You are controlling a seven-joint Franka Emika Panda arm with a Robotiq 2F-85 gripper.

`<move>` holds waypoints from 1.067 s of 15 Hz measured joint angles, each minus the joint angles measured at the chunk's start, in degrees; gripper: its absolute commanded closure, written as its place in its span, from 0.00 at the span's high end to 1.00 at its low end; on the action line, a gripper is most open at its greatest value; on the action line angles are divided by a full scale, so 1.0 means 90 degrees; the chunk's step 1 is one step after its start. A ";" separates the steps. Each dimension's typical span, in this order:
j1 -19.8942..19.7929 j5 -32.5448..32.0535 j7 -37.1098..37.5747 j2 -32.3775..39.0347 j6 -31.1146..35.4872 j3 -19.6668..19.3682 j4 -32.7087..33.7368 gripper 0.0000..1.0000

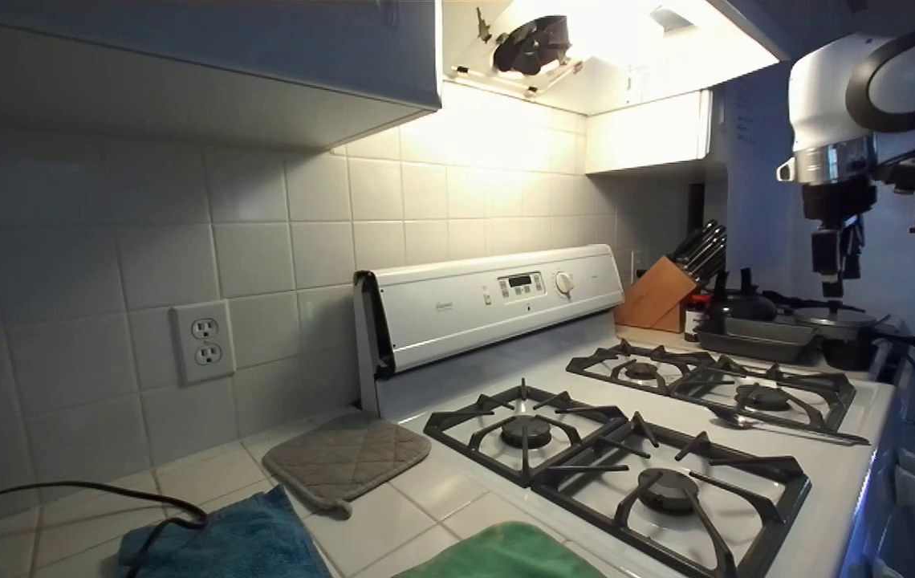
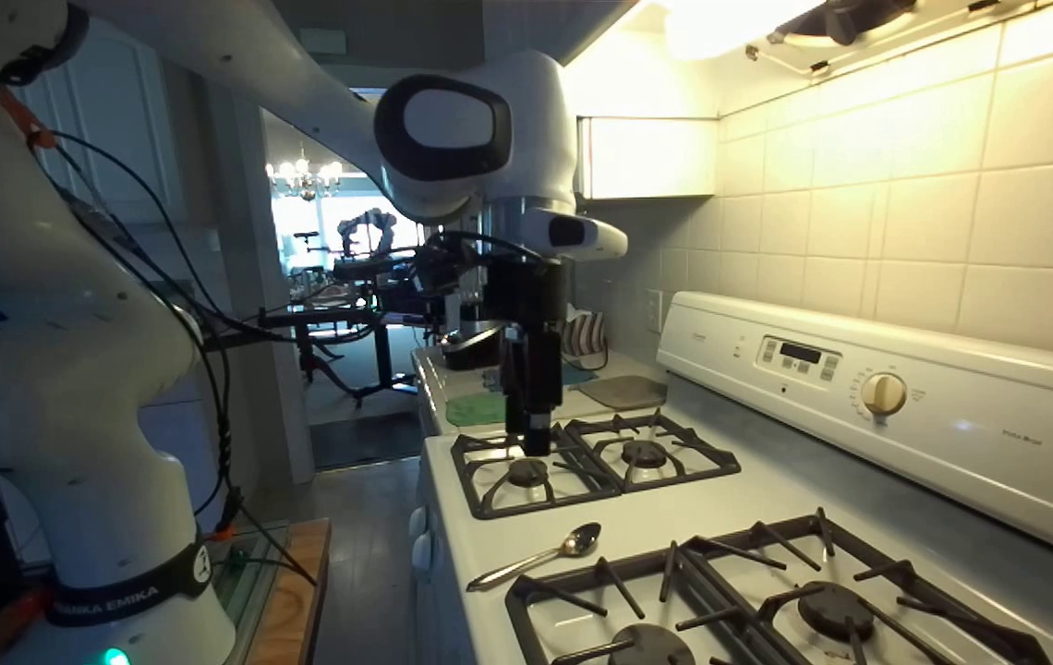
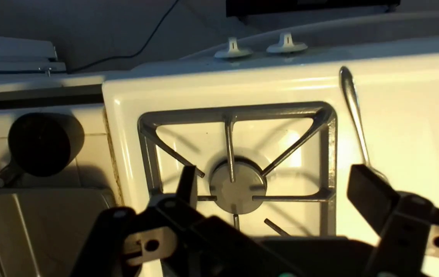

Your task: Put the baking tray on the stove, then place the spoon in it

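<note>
The baking tray (image 1: 754, 340) is dark, rectangular and shallow. It sits on the counter beside the far end of the stove (image 1: 498, 309), among pans. In the wrist view the tray (image 3: 50, 227) is at the lower left, partly cut off. A silver metal spoon (image 2: 580, 539) lies on the white stove top (image 2: 490, 517) between the two pairs of grates; its handle (image 3: 354, 109) shows in the wrist view, its bowl partly behind a finger. My gripper (image 3: 273, 181) is open and empty, pointing down above a front burner. It also shows in both exterior views (image 1: 831, 281) (image 2: 528, 441).
A dark saucepan (image 3: 42, 144) stands beside the tray, with a lidded pot (image 1: 835, 319) close by. A brown knife block (image 1: 654, 295) stands behind them. A grey pot holder (image 1: 345, 457), a green cloth (image 1: 506, 554) and a blue cloth (image 1: 225, 538) lie on the opposite counter. A hood hangs overhead.
</note>
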 measured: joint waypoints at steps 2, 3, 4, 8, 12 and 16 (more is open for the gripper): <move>-0.0039 -0.0123 0.0000 0.0295 0.0553 -0.0108 0.0007 1.00; -0.0076 -0.0182 0.0000 0.0420 0.0802 -0.0168 0.0016 1.00; -0.0120 -0.0235 0.0000 0.0528 0.1034 -0.0233 0.0030 1.00; -0.0349 -0.0377 -0.0001 0.0870 0.1816 -0.0508 0.0108 1.00; -0.0543 -0.0393 -0.0018 0.1254 0.2308 -0.0796 0.0296 1.00; -0.0712 -0.0439 -0.0014 0.1728 0.2487 -0.0990 0.0636 1.00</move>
